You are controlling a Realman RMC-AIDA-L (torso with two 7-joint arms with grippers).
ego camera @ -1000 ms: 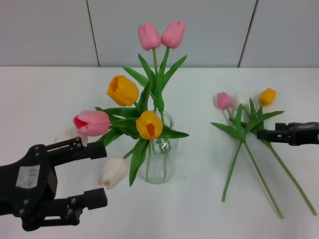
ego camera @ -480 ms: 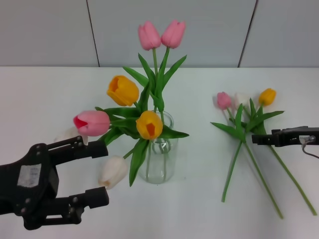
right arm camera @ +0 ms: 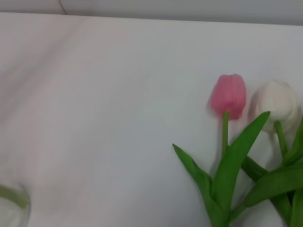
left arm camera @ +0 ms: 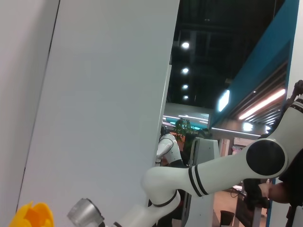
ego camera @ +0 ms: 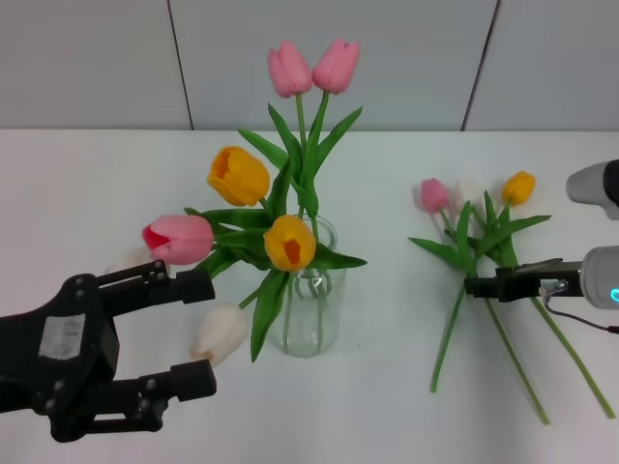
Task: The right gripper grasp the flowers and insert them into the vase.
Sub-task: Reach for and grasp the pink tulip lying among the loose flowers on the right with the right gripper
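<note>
**Vase part-filled, three loose stems left to go**

Head view: clear glass vase [ego camera: 311, 302] standing near the worktop's middle, smooth-walled, cylindrical, slightly narrowed at the rim. Already loaded with tulips: two tall pink heads at the top, two orange ones lower, a pink-and-red head leaning toward the left edge, a white bud drooping beside the glass. Three flowers [ego camera: 471, 253] lying flat toward the right edge of the white worktop [ego camera: 387, 406], stems crossed, heads pink, white and orange, pointing to the far edge. Thin green stems, pointed matte leaves, small waxy-looking buds; plainly artificial. Right pincer [ego camera: 484, 286] reaching in from the right edge, black fingers still well open, closing, tip right at the crossing of the stems; whether a stem is actually clamped cannot be told. Judged mid-task: several blooms placed, this bunch not yet lifted. Left pincer [ego camera: 189, 333] parked at the near left corner, black, spread wide, holding nothing, a scuffed grey sticker on its body.

Left wrist view: a pale wall panel, a white arm, a scrap of orange petal [left arm camera: 31, 215] at the lower corner and the hall beyond, with its dark ceiling and lights; no fingers visible.

Right wrist view: pink tulip head [right arm camera: 228, 95] and white tulip head [right arm camera: 277, 101] lying side by side on the worktop, broad green leaves below them, vase rim barely showing at a corner.
</note>
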